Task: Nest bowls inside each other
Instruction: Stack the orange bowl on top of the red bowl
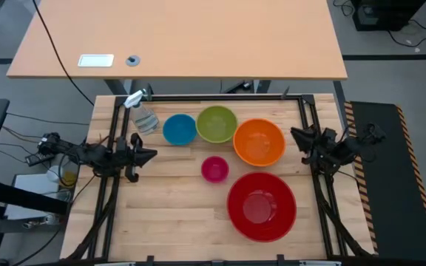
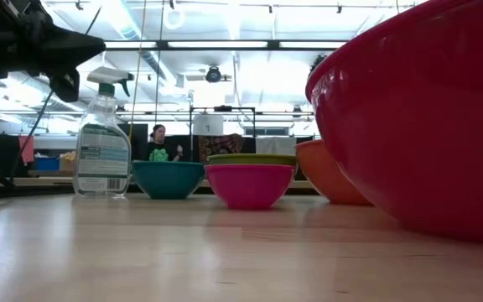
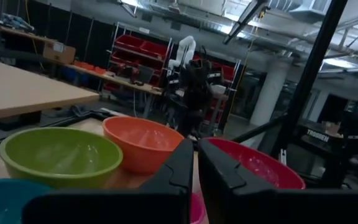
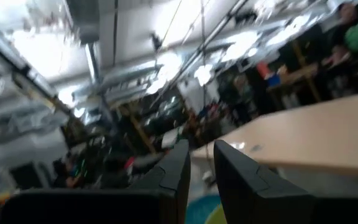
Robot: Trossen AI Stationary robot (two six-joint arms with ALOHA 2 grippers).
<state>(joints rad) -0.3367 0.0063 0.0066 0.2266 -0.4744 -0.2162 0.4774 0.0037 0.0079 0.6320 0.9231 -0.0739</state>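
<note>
Five bowls rest on their bases, none inside another, on the wooden table [image 1: 168, 214]. Blue [image 1: 179, 129], lime green [image 1: 216, 123] and orange [image 1: 258, 142] stand in a row at the far side. The small pink bowl [image 1: 214, 169] is in the middle and the large red bowl [image 1: 261, 206] is near right. My left gripper [image 1: 149, 155] hovers at the table's left edge, shut, pointing toward the bowls; its wrist view shows the green [image 3: 61, 155], orange [image 3: 143, 143] and red [image 3: 253, 165] bowls ahead. My right gripper [image 1: 296, 135] hovers at the right edge beside the orange bowl, tipped upward, with a narrow empty gap between its fingers [image 4: 202, 163].
A clear spray bottle [image 1: 143, 114] with a white nozzle stands upright at the far left, beside the blue bowl. Black frame rails [image 1: 220, 97] run along the table's far and side edges. A tan desk [image 1: 183, 37] lies beyond. A person [image 2: 159, 143] sits far behind.
</note>
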